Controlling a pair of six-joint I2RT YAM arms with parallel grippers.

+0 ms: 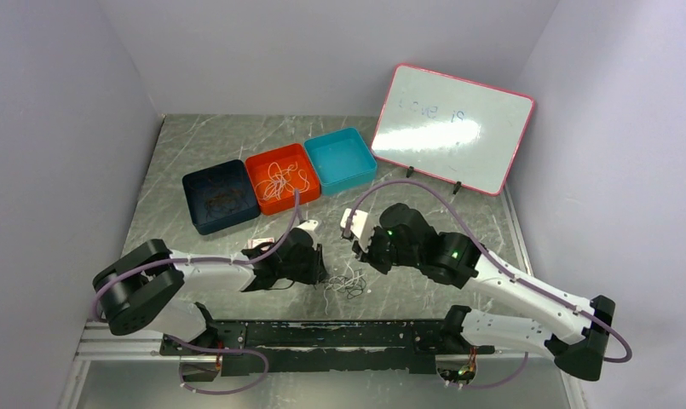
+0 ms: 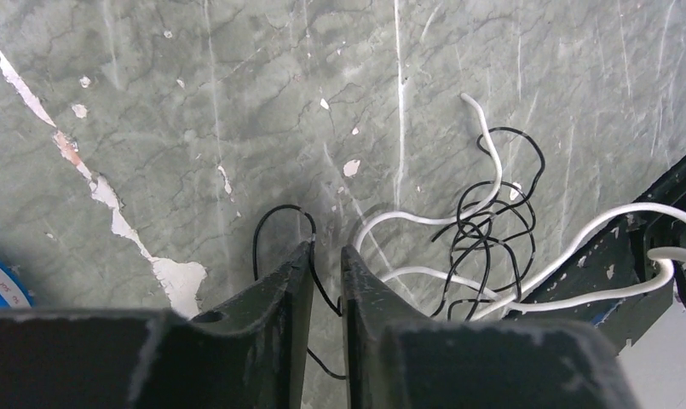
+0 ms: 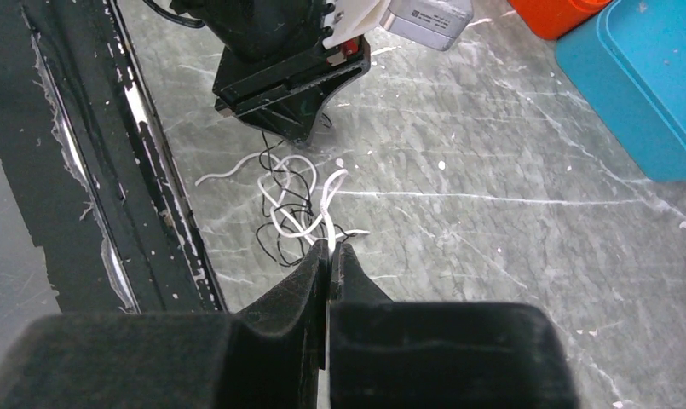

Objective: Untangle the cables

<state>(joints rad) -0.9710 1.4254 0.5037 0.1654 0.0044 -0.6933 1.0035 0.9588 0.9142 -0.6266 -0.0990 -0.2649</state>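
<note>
Right gripper [image 3: 330, 249] pinches white cable [image 3: 325, 213]; left gripper [image 2: 326, 253], slightly spread around black cable [image 2: 279, 207], should squeeze, then pull away.

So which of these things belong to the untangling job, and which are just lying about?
Job:
- tangled thin white and black cables
- right hand, pinching them
- left hand, straddling a black one

Lying about:
- navy square plastic bin
- orange square plastic bin holding pale cords
- teal square plastic bin
- pink-framed whiteboard
</note>
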